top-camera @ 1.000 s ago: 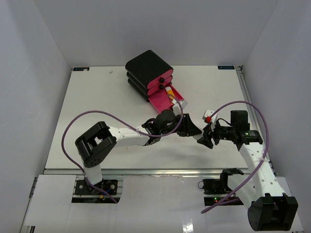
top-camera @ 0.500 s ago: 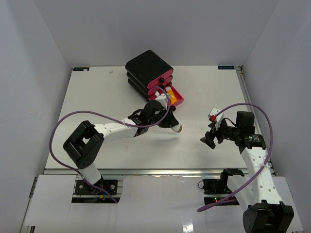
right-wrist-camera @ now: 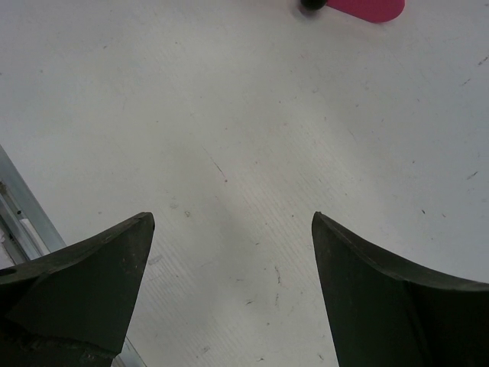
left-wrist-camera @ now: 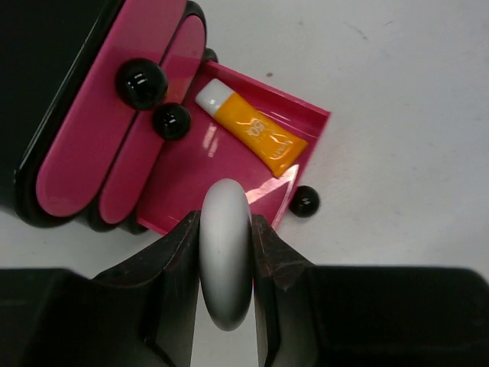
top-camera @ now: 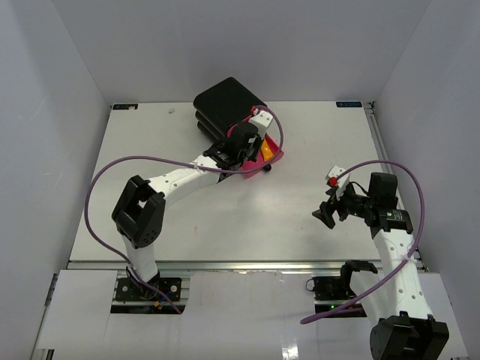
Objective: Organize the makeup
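Observation:
My left gripper (left-wrist-camera: pixel 225 229) is shut on a white oval tube (left-wrist-camera: pixel 225 260), pinched by its broad sides. It hangs over the near part of the pulled-out pink drawer (left-wrist-camera: pixel 183 172). An orange tube with a white cap (left-wrist-camera: pixel 260 138) lies in that drawer. From above, the left gripper (top-camera: pixel 251 154) covers the drawer (top-camera: pixel 275 154) in front of the black box (top-camera: pixel 225 101). My right gripper (top-camera: pixel 324 214) stands open over bare table at the right, with nothing between its fingers (right-wrist-camera: pixel 92 283).
The black box has two shut pink drawers with round black knobs (left-wrist-camera: pixel 141 80). The open drawer's knob (left-wrist-camera: pixel 304 201) faces the table's middle. The drawer's corner (right-wrist-camera: pixel 367 8) shows at the top of the right wrist view. A metal rail (right-wrist-camera: pixel 19 214) runs along the table's near edge.
My left arm has swung back from the table's middle to the open drawer, carrying the white tube. The right gripper has opened wider but barely moved.

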### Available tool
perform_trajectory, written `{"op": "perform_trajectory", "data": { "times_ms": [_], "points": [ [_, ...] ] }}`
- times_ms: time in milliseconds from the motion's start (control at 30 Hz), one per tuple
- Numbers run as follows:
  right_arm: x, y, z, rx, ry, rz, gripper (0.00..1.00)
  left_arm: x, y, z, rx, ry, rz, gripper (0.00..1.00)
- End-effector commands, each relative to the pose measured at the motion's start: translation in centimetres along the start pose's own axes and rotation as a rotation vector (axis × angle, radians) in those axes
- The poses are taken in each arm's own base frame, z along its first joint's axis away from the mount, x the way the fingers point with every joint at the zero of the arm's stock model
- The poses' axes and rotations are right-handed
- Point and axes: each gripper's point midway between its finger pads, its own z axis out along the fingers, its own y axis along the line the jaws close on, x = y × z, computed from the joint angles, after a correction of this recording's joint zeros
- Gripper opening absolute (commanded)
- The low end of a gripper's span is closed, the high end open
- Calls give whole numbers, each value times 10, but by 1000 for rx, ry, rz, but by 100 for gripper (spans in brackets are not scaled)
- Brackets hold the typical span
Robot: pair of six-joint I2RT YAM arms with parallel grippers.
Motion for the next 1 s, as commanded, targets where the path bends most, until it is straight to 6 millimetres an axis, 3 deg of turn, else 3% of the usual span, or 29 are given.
{"op": "perform_trajectory", "data": {
  "times_ms": [0, 233, 300, 400, 500, 733, 967],
  "points": [
    [-7, -4, -4, 19, -31, -20, 90, 19, 28, 26, -147, 83, 262, 13],
    [-4, -6, -6, 24, -32, -5, 90, 18, 25, 54, -230, 78, 417, 20],
    [-3, -6, -6, 21, -33, -2, 90, 24, 21, 60, -236, 92, 457, 34],
    [-4, -6, -9, 19, -41, -1, 90, 23, 10, 60, -242, 84, 500, 69],
    [-3, -7, -10, 23, -44, 6, 90, 18, -3, 57, -223, 66, 510, 80],
    [-2, -7, -12, 17, -45, 17, 90, 0, -17, 43, -200, 31, 492, 84],
    [-2, -8, -14, 22, -49, 21, 90, -24, -42, 9, -44, -2, 355, 80]
  ]
}}
